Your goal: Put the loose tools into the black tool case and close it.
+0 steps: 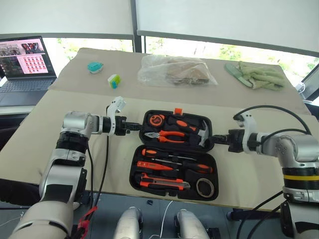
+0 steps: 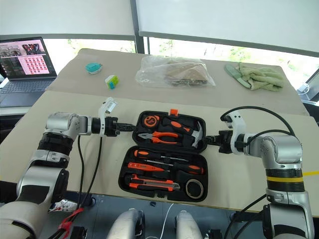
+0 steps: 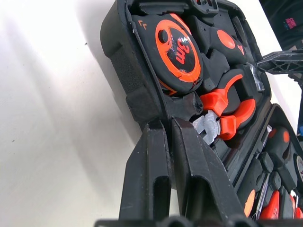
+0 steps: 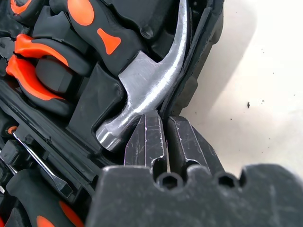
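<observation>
Two grippers bracket the far half of the black tool case (image 1: 174,154), one at each short end. The left gripper (image 1: 135,126) has its fingers closed on the left end wall of that half, the rim pinched between them, just beside the tape measure (image 3: 177,49) seated inside. The right gripper (image 1: 218,139) is likewise closed, with the rim between its fingers, on the right end wall next to the hammer (image 4: 147,90) head.

The case lies open and flat on the table (image 1: 259,169), its long axis running left to right between the two arms, hinge line across the middle. The far half, carrying the orange latch (image 1: 178,111) on its far edge, holds the tape measure, pliers (image 1: 167,134) and hammer; the near half holds the screwdrivers (image 1: 174,162), utility knife (image 1: 162,184) and tape roll (image 1: 205,187). No loose tools appear left on the table around it, so packing looks finished.

What remains, by my reading, is the closing. The far half must swing up and toward the robot about the hinge, so both grippers, each equally near its own end, would need to lift those ends together.
</observation>
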